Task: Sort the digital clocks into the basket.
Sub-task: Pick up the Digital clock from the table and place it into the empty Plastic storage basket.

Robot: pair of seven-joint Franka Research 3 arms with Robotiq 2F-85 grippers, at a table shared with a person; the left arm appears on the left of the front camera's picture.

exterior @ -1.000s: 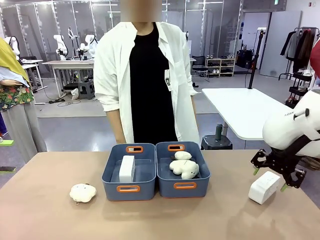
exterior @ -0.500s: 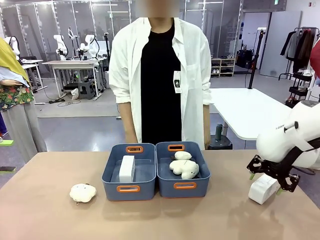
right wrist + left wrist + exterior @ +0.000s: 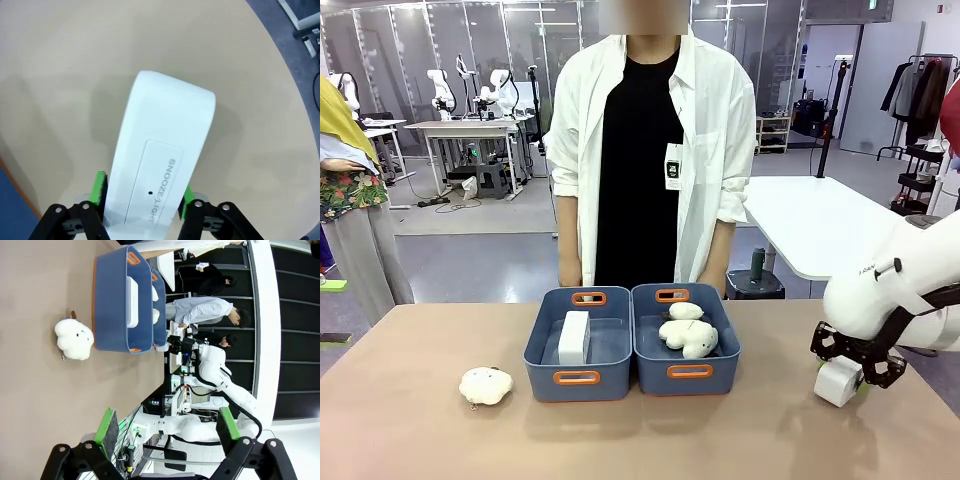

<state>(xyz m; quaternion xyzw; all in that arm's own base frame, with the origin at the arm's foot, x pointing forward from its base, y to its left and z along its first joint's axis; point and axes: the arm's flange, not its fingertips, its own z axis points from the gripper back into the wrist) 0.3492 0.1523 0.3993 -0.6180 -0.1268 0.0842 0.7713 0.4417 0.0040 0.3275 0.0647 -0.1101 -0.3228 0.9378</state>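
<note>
One white digital clock [image 3: 839, 381] lies on the table at the right, and my right gripper [image 3: 848, 372] has come down over it. In the right wrist view the green pads [image 3: 100, 192] press both long sides of this clock [image 3: 165, 160], so the gripper [image 3: 142, 197] is shut on it. A second digital clock [image 3: 574, 337] stands on edge inside the left blue basket [image 3: 577, 378]. My left gripper [image 3: 165, 427] hangs open, above the table and away from the basket [image 3: 112, 300] and the clock in it [image 3: 132, 302].
An identical blue bin [image 3: 690, 372] touches the basket's right side and holds cream plush toys [image 3: 688, 335]. Another plush toy [image 3: 485, 385] [image 3: 74, 339] lies on the table left of the basket. A person [image 3: 645, 150] stands at the far edge behind both bins.
My right gripper has dropped over the clock at the right and closed onto its sides. The person has stepped slightly to the right. My left gripper stays open.
</note>
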